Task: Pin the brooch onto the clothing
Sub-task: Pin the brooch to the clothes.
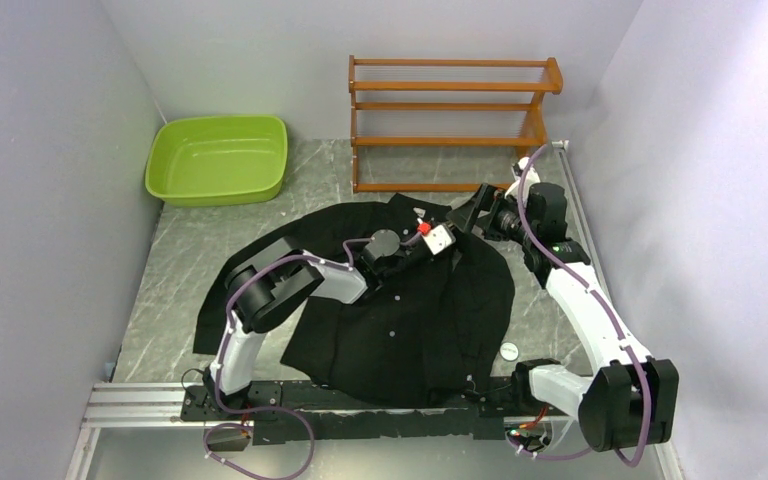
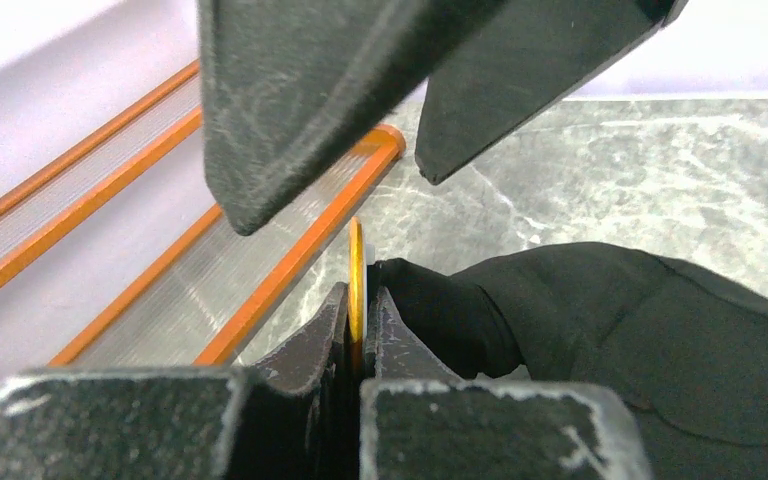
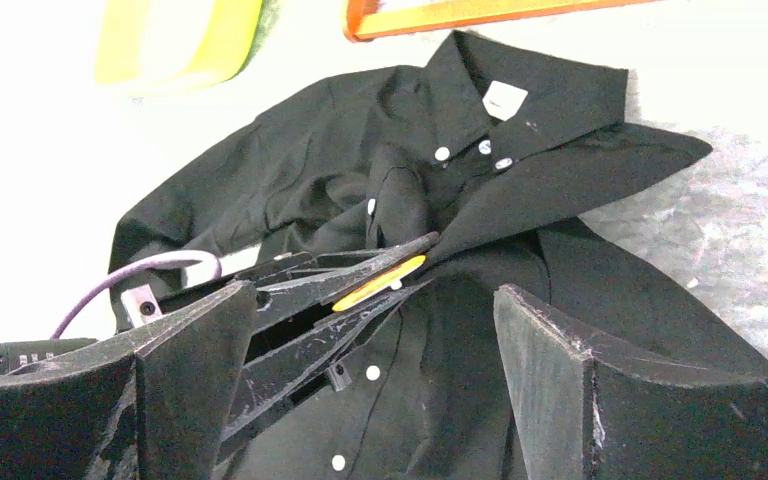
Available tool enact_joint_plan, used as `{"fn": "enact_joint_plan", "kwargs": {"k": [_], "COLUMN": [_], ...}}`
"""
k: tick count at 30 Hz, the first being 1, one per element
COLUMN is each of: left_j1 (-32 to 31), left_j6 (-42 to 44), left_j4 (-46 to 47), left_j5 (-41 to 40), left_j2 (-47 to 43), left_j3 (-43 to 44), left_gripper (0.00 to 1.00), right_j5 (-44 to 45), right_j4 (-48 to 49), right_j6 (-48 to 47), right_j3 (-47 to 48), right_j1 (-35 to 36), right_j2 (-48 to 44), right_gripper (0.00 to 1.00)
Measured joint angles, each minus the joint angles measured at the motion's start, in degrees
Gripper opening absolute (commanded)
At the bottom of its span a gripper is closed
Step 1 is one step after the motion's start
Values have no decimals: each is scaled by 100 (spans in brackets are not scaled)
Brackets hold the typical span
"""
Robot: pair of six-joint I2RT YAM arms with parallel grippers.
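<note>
Left gripper [image 2: 357,310]: closed on brooch [image 2: 356,265], which stands on edge between its fingertips, with a lifted fold of shirt [image 2: 600,330] just beside it. Right gripper [image 3: 375,300]: jaws wide apart, holding nothing, near the brooch. Shirt: spread mid-bench [image 1: 180,270], collar toward far edge. Rack [image 1: 450,120]: far edge. Basin [image 1: 218,158]: far left corner.

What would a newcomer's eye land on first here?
The large black collared shirt sprawls across the grey marbled table. Near its collar the left gripper is shut on the thin round orange brooch, a shirt fold beside it, with the right gripper open close by. Behind sit a lime-green plastic basin, far left, and an orange wooden rack.
</note>
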Motion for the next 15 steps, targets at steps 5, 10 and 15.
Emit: {"fn": "enact_joint_plan", "kwargs": {"k": [5,10,15], "left_j1": [173,372,667], "left_j6": [-564,-1276,-2229], "left_j4": [-238,-538,-634], "left_j5": [393,723,1119], "left_j2": [-310,-614,-798], "left_j3": [-2,-2,-39], "left_gripper": [3,3,3], "right_j5": [-271,-741,-1303], "right_j4": [203,647,1298], "right_j6": [177,424,678], "right_j3": [0,-2,-2], "right_j1": [-175,-448,-570], "right_j2": [22,72,72], "right_gripper": [100,100,100]}}
